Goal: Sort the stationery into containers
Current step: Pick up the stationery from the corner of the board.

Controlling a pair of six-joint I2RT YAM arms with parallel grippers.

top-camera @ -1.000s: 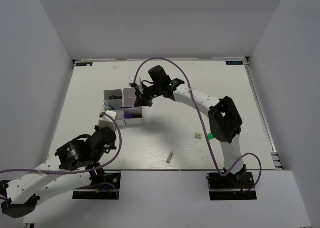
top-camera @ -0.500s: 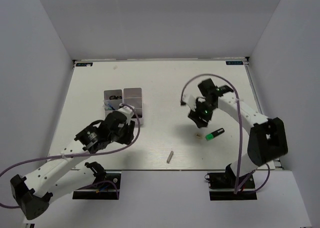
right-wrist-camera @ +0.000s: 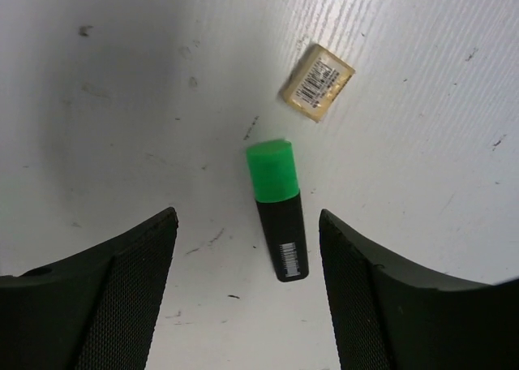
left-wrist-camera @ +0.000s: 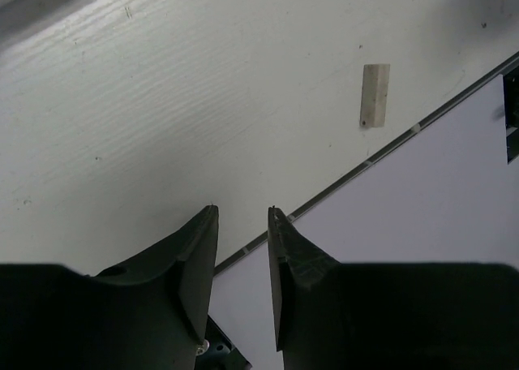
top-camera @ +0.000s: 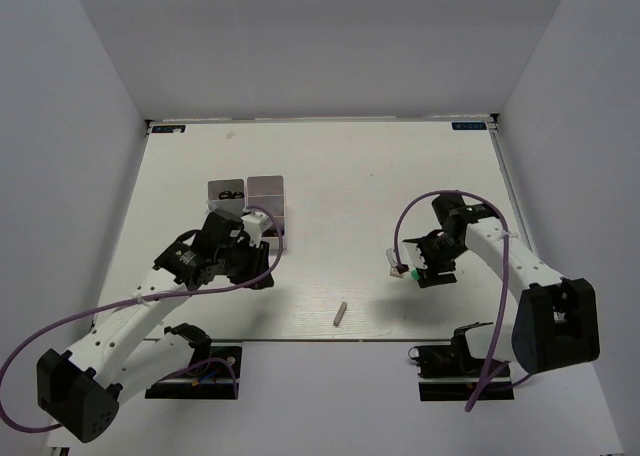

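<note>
Right gripper [right-wrist-camera: 247, 217] was seen low over the table [right-wrist-camera: 422, 167], jaws spread wide, nothing pinched. Highlighter [right-wrist-camera: 277, 216] was found lying flat between the fingers [right-wrist-camera: 130, 289], touched by neither, green cap pointed away from the wrist. Cube [right-wrist-camera: 318, 82] was seen just beyond the cap, apart from it, barcode label up. In the top view this gripper was placed right of centre, well apart from the tray [top-camera: 266, 180].

Left gripper [left-wrist-camera: 242, 216] was seen with jaws parted by a narrow gap, nothing held, above the table's near edge. Stick [left-wrist-camera: 374, 95] was seen flat on the table near that edge, well apart from the fingers. From above, the left gripper was placed just in front of the tray, whose near compartments were covered by the arm. A dark item, apparently scissors [top-camera: 230, 193], was seen in the far-left compartment.
</note>
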